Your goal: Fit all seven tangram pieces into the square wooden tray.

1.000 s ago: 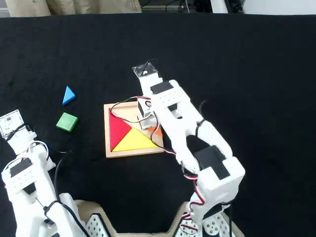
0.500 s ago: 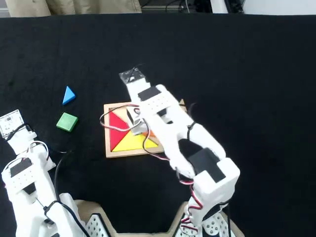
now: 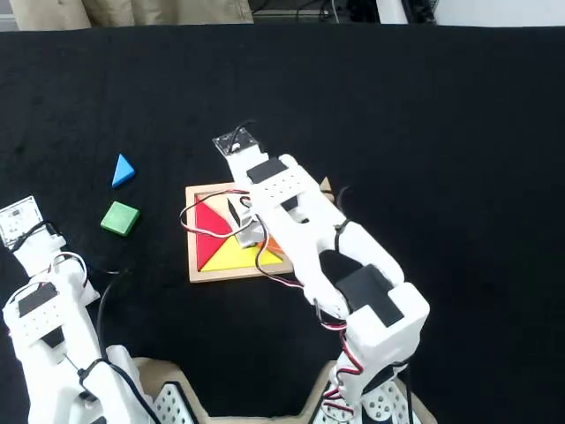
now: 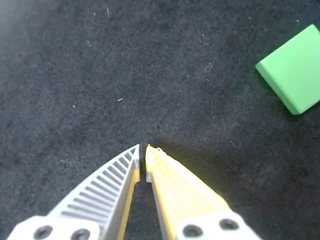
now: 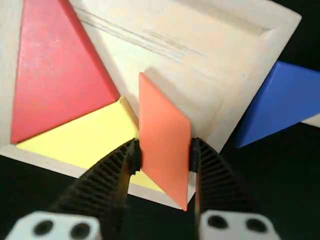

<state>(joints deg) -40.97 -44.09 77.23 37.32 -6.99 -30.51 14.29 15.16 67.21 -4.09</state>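
Two pieces seated: the red triangle (image 5: 55, 75) and the yellow triangle (image 5: 85, 137) lie flat in the wooden tray (image 3: 238, 273), left of centre in the high view.
Piece in hand: the orange parallelogram (image 5: 162, 125), over the tray where the yellow triangle ends.
Right gripper (image 5: 164, 149): its jaws are partly spread and pinch the parallelogram by its two long sides.
Long axis: it runs forward along the fingers, away from the wrist, and its far tip points to the bare wood of the recess.
Free space: we see it just beyond that tip, between the red triangle and the tray corner next to a blue piece (image 5: 280, 105), which lies outside the rim.
Contact: we cannot tell if the parallelogram touches the yellow triangle or hangs just above it.
Nearer arm: the right one; it is directly over the tray.
Left gripper (image 4: 142, 150): pressed together, holding nothing, over the black cloth (image 4: 100, 60), near the green square (image 3: 119, 218) and well apart from the tray.
Not yet in tray: the green square and a small blue triangle (image 3: 123, 170), at the left of the high view.
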